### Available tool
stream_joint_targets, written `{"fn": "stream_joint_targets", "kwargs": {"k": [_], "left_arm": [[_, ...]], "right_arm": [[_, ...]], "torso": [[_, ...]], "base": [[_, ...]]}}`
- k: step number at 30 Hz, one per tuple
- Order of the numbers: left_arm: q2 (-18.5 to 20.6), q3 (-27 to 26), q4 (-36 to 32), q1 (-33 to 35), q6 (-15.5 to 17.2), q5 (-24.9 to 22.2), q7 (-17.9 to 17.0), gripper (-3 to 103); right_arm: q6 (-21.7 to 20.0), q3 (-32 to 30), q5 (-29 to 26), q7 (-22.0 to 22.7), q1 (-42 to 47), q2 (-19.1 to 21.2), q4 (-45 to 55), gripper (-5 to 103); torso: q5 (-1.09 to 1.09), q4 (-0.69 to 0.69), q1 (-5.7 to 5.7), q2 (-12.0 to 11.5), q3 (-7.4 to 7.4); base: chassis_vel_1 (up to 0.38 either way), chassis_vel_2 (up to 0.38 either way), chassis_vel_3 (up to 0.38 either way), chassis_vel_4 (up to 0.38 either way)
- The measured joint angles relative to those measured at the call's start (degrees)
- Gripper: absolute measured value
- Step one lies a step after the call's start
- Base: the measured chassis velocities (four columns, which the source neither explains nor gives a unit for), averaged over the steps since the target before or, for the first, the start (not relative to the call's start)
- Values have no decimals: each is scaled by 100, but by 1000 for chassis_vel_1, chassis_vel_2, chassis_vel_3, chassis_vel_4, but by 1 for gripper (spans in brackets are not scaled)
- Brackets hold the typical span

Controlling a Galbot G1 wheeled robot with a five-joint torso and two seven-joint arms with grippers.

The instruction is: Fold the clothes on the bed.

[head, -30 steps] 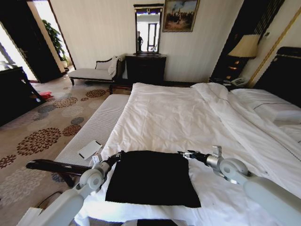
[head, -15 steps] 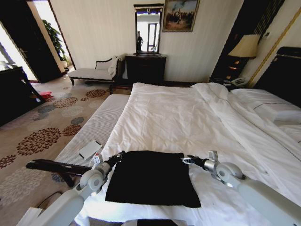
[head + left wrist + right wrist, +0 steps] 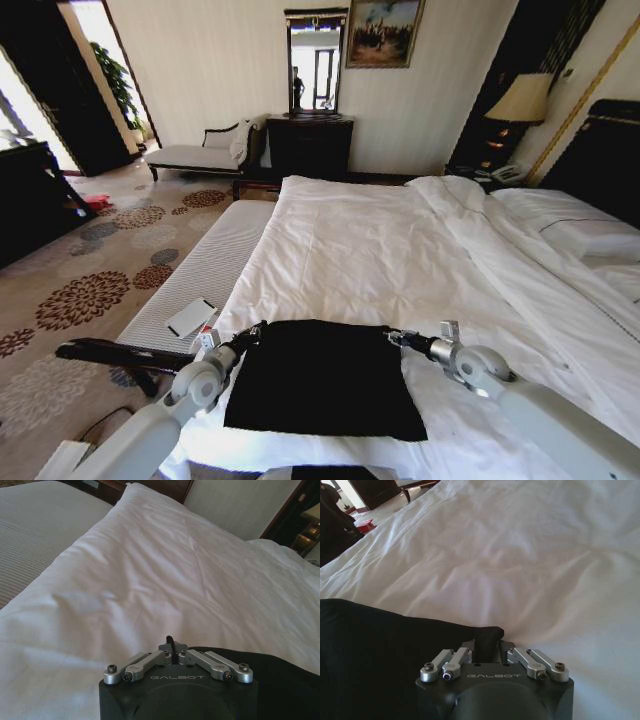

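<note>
Left gripper (image 3: 256, 331) seemingly clamps one T-shirt (image 3: 322, 378) corner on bed (image 3: 400, 250), right gripper still closing on another.

The T-shirt (image 3: 322, 377) lies flat on the near end of the bed (image 3: 400, 250), close to its left edge. The left gripper (image 3: 255, 331) sits at the shirt's far left corner, the right gripper (image 3: 392, 337) at its far right corner. A bench (image 3: 200, 270) runs along the bed's left side, with a flat card (image 3: 190, 317) lying on it. Pillows (image 3: 590, 235) lie at the far right.
</note>
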State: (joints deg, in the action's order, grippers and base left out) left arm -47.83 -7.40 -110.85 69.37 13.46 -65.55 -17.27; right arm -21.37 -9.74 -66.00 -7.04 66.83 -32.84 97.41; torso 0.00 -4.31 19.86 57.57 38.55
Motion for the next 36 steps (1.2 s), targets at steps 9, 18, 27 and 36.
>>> {"fn": "stream_joint_targets", "kwargs": {"k": [9, 18, 27, 36], "left_arm": [[-27, 28, 55, -47, -28, 44, 16, 1], [43, 21, 2, -26, -39, 80, 7, 1], [128, -89, -191, 64, -103, 215, 7, 1], [403, -375, -737, 187, -277, 594, -9, 1]], "right_arm": [[27, -6, -5, -2, 31, -9, 72, 1], [114, -101, 10, 19, 206, -59, 258, 1], [247, -350, -37, 286, 292, -91, 665, 1], [733, -1061, 607, 260, 796, -86, 1114, 1]], "torso": [[0, 0, 0, 0, 0], [0, -1, 0, 0, 0], [-1, 0, 0, 0, 0], [0, 1, 0, 0, 1]], "base": [[0, 0, 0, 0], [0, 0, 0, 0], [0, 0, 0, 0], [0, 0, 0, 0]]}}
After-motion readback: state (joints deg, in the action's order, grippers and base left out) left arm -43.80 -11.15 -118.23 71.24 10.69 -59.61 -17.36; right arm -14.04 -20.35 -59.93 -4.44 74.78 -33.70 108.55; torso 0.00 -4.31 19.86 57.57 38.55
